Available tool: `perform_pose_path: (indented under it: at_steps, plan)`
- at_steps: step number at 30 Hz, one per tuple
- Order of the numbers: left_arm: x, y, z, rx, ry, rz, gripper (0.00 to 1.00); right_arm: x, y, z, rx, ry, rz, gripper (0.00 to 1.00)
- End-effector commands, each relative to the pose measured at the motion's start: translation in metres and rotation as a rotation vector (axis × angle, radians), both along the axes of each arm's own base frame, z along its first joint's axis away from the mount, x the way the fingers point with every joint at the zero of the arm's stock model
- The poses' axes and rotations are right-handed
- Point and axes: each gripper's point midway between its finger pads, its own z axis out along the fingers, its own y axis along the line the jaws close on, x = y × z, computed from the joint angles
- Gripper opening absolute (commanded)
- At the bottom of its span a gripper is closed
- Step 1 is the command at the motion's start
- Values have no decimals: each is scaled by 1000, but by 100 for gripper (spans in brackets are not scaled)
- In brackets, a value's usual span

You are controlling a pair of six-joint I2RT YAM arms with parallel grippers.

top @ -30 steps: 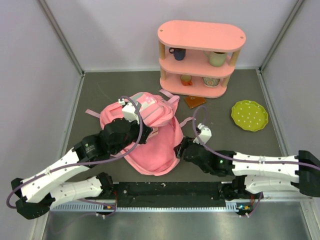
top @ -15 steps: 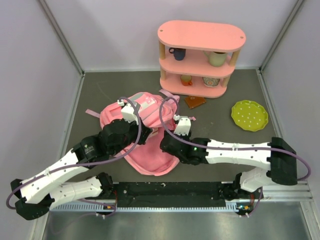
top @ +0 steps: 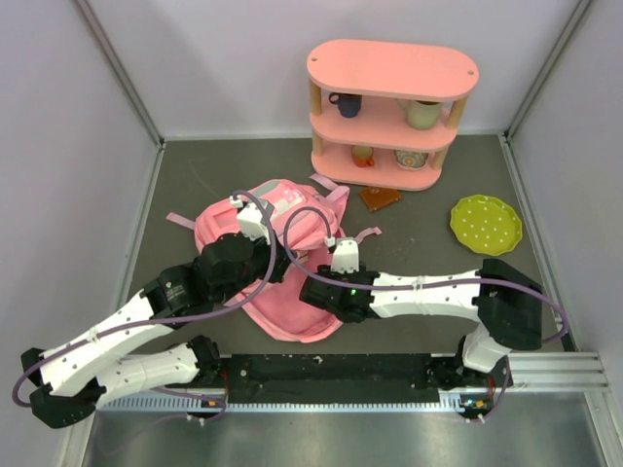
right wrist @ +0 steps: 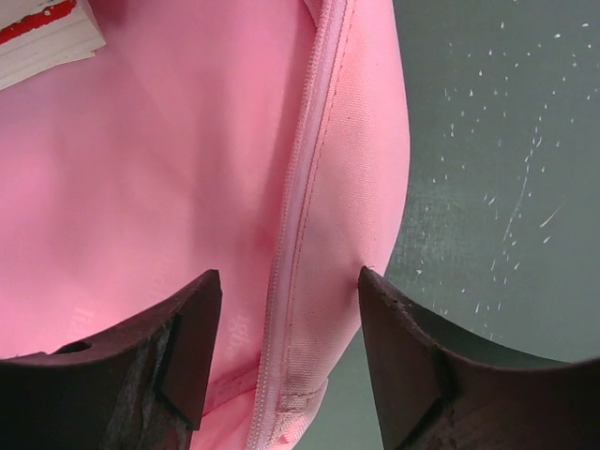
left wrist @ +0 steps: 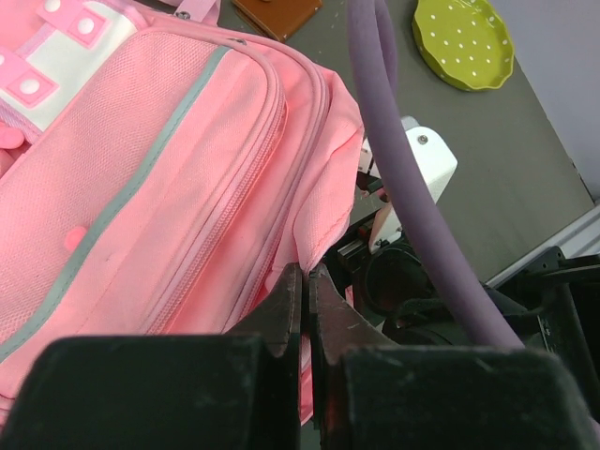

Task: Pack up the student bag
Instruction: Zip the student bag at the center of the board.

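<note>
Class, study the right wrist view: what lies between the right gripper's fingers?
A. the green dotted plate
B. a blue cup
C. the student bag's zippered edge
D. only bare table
C: the right gripper stands open, its fingers either side of the pink student bag, whose zipper seam runs down between them.

Overhead view: bright, even light from above, with only soft shadows under the tiers of the pink shelf (top: 392,68). Left wrist view: student bag (left wrist: 141,187) sharp, my left claw (left wrist: 302,286) a dark blur at the bottom edge. Right wrist view: zipper seam (right wrist: 295,216) crisp, table (right wrist: 487,141) specks glinting, my right claw (right wrist: 289,281) soft-edged.
</note>
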Motion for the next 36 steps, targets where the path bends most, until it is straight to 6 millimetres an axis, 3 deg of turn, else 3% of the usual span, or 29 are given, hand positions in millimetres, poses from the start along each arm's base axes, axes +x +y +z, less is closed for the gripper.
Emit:
perform_pose_path:
  at_steps: [1,9,18,26,36]
  plan:
    - [7,-3,33,-119,-75,26,0,3,9,16,33,-30,-11,58]
    - [7,-7,30,-113,-69,19,0,4,-8,22,35,-61,-45,36]
    - [7,-8,29,-116,-67,18,0,2,-24,28,71,-78,-77,22]
    - [7,-10,26,-109,-58,12,0,-4,-36,17,70,-56,-95,0]
    - [-2,-33,0,-136,22,-67,0,2,-67,23,124,-93,-185,0]
